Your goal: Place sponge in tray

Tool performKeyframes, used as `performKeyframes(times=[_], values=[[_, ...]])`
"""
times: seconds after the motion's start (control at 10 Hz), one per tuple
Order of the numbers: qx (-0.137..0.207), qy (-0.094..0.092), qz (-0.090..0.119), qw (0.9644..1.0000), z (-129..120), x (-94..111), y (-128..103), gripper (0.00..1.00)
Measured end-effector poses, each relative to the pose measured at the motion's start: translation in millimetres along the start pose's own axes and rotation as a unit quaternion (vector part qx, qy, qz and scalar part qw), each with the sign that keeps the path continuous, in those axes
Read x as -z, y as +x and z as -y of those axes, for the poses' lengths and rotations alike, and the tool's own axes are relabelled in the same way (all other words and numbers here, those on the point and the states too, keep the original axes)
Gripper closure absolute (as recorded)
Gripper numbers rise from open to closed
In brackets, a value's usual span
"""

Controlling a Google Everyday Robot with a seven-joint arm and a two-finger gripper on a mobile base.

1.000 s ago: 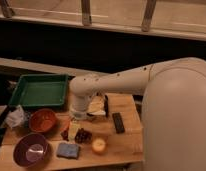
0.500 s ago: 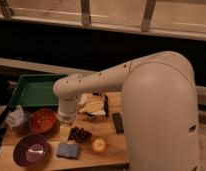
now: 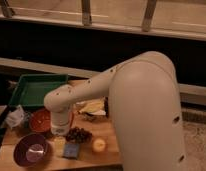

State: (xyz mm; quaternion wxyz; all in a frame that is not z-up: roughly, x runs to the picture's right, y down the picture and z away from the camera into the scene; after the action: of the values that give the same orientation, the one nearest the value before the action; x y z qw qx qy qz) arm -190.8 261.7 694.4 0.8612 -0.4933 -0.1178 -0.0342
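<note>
Swung further left and lower than a moment ago, the white arm [image 3: 141,110] now covers the whole right side of the tabletop [image 3: 107,131], and its claw [image 3: 59,135] has come down near the front row of things.

The claw hangs from the downturned wrist between the orange bowl [image 3: 40,120] and a dark clustered lump [image 3: 78,134]. Its jaws are apart and hold nothing, and the pale yellowish thing at the tips is part of the claw itself. The light blue sponge [image 3: 71,149] lies flat on the tabletop just beside the claw, between the purple bowl [image 3: 32,150] and the yellow candle [image 3: 98,145]; whether the claw touches it cannot be told. The green tray [image 3: 26,90] sits at the back left, apart from the sponge, its near right corner hidden by the wrist. A yellow-and-white item [image 3: 93,106] is half covered by the forearm.
</note>
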Motion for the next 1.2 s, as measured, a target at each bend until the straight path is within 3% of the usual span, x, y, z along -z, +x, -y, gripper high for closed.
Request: performKeyframes(times=[0.3, 0.7, 1.2], values=[[-0.010, -0.017, 0.005, 0.9998, -6.2, -22.2, 16.7, 0.25], [-0.013, -0.016, 0.005, 0.9998, -5.7, -22.5, 16.2, 0.25], [-0.023, -0.033, -0.005, 0.9992, -3.3, -39.4, 22.6, 0.25]])
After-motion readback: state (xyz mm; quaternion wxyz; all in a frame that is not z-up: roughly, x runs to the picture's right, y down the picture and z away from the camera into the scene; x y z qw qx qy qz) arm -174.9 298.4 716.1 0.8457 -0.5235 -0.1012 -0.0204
